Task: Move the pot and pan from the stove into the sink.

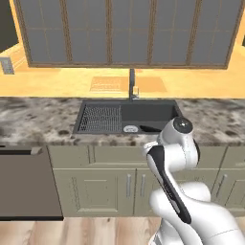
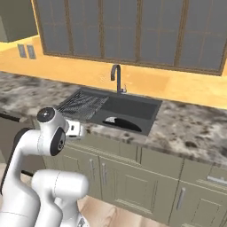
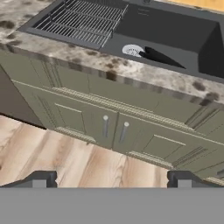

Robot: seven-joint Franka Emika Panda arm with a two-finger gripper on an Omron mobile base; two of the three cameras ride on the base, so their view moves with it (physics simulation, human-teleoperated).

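Note:
The sink is a dark grey basin set in the speckled counter. A flat black piece, seemingly the pan, lies on the basin floor beside the round silver drain. My gripper is open, its two dark fingertips far apart with nothing between them. It hangs in front of the cabinet doors, pulled back from the sink and at about the counter's height. The pot and the stove are out of view.
A ribbed draining grid fills the sink's left part. A tall grey faucet stands behind the basin. Olive cabinet doors sit under the counter; a dark appliance front is at the left.

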